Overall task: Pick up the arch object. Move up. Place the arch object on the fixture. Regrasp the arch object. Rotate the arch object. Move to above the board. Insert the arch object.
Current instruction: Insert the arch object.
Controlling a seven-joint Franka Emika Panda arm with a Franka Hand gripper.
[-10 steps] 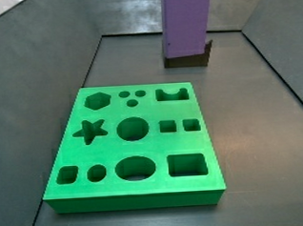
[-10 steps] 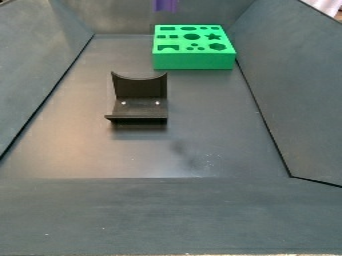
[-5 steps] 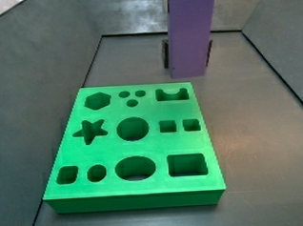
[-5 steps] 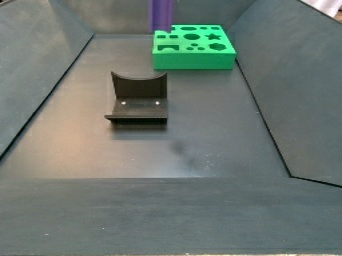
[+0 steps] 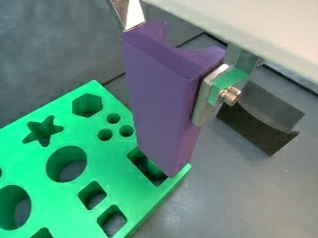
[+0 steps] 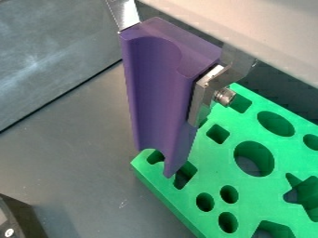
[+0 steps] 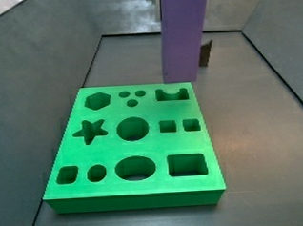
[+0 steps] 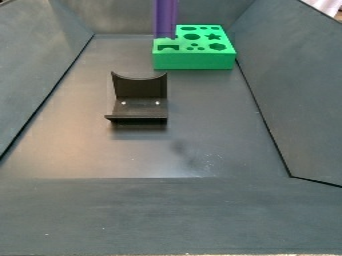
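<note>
Your arch (image 5: 162, 93) hangs upright, long axis vertical, its lower end right over the board's (image 5: 50, 200) edge. In both wrist views that end sits at the arch-shaped cutout (image 5: 152, 168) on the rim nearest the fixture (image 5: 267, 116); whether it has entered the slot or only hovers at its mouth, you can't tell from here. In a side view the arch (image 7: 182, 32) stands tall behind the board's (image 7: 138, 173) far edge, directly above that cutout (image 7: 173, 95), so the line looks close.

The gripper (image 5: 174, 56) is clamped on the arch's upper part, a silver finger (image 5: 211, 91) pressed flat against one side; the opposite finger shows only as a sliver at the top. The grip comes from above, so the arch lies straight below the gripper, pointing down at the hole.

That's the relation your next move turns on, I'd say: vertical block, slot beneath, descent straight along the long axis. Any tilt or sideways offset would likely catch the rim. The fixture (image 8: 138, 98) stands bare, well apart from the board (image 8: 195, 46).
</note>
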